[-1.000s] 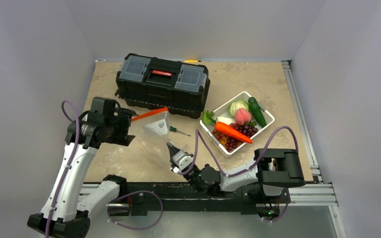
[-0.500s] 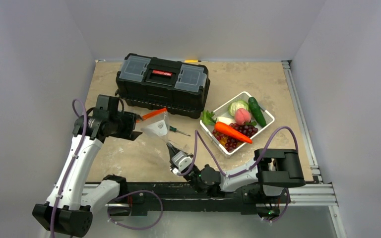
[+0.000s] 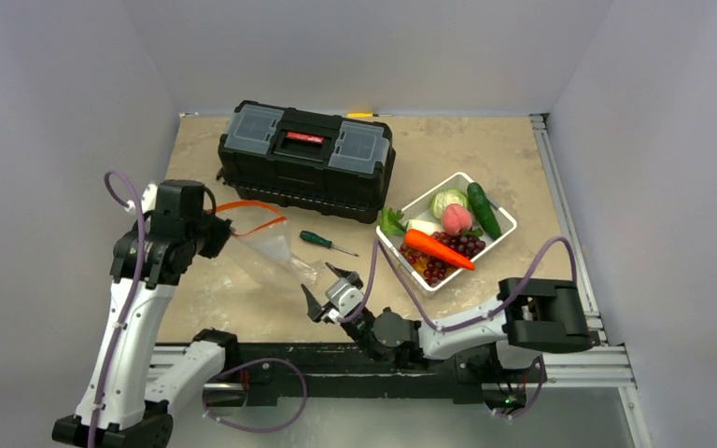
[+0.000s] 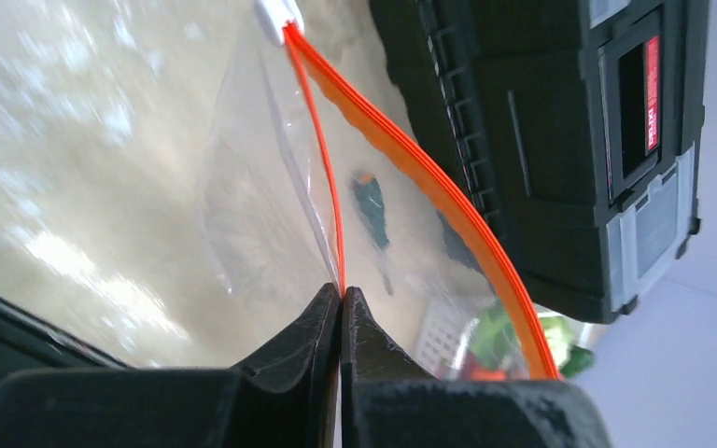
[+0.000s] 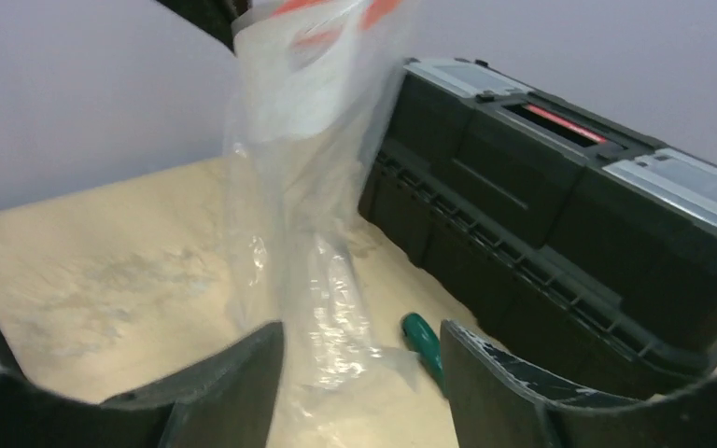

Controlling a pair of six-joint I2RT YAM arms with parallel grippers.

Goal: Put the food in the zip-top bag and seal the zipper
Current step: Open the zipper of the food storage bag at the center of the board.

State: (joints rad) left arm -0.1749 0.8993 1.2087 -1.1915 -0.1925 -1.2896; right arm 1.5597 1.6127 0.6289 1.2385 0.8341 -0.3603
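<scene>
Zipper [image 4: 411, 163] of the clear zip-top bag [image 3: 266, 250] pinched in the left tool [image 4: 341, 313], near the worktop's left edge. Right tool [image 3: 329, 291] spread, just beside the bag's lower end by the near edge; food [image 3: 439, 248] lies in the white basket [image 3: 457, 175] toward the right edge.

Smooth white shells on the long links of the left arm [image 3: 135, 317] and the right arm [image 3: 453, 336], joined by blocky black motor housings with a black base under each. Strung along both in loose loops, a thin purple cable [image 3: 129, 289]. Black at the tips too: matte, grainy wedge fingers on the left gripper [image 4: 341, 291], broader curved ones on the right gripper [image 5: 362, 329], ahead of a small white wrist block.
</scene>
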